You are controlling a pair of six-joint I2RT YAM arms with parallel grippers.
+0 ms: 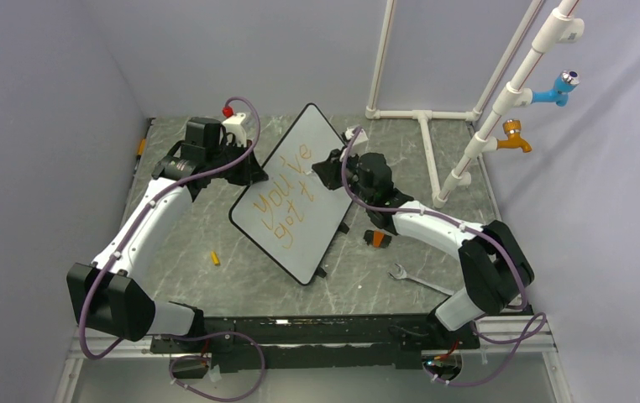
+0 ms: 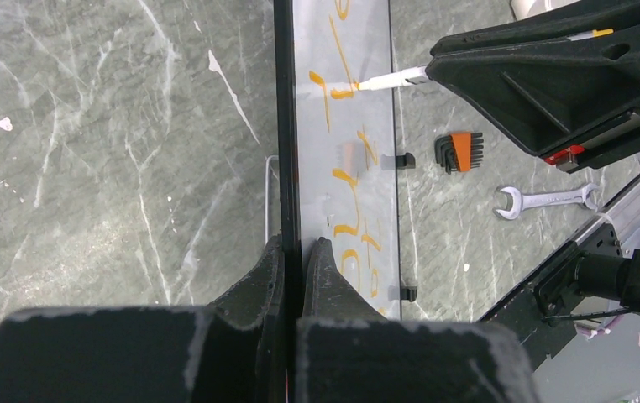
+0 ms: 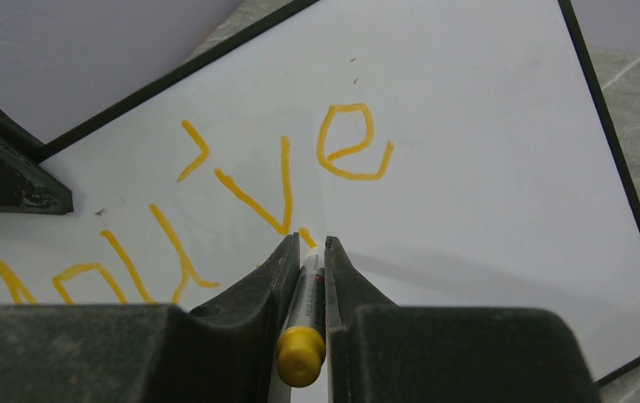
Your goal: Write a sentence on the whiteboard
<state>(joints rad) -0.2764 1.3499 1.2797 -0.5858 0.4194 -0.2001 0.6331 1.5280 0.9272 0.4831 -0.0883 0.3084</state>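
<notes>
The whiteboard (image 1: 318, 138) stands tilted in the middle of the table. My left gripper (image 1: 254, 175) is shut on its left black rim (image 2: 286, 168), one finger on each face. The sentence (image 1: 283, 201) in orange reads "You've" with "got t" below it. My right gripper (image 1: 327, 172) is shut on a marker (image 3: 304, 323) with a yellow end. In the right wrist view the marker's tip touches the board (image 3: 485, 168) just under the "v" of "You've" (image 3: 283, 168). From the left wrist camera the marker tip (image 2: 384, 81) meets an orange stroke on the board face.
A small yellow cap (image 1: 214, 258) lies left of the board. An orange hex-key set (image 1: 375, 238) and a wrench (image 1: 417, 280) lie to the right, near the right arm. A white pipe frame (image 1: 434, 117) with blue and orange taps stands at the back right.
</notes>
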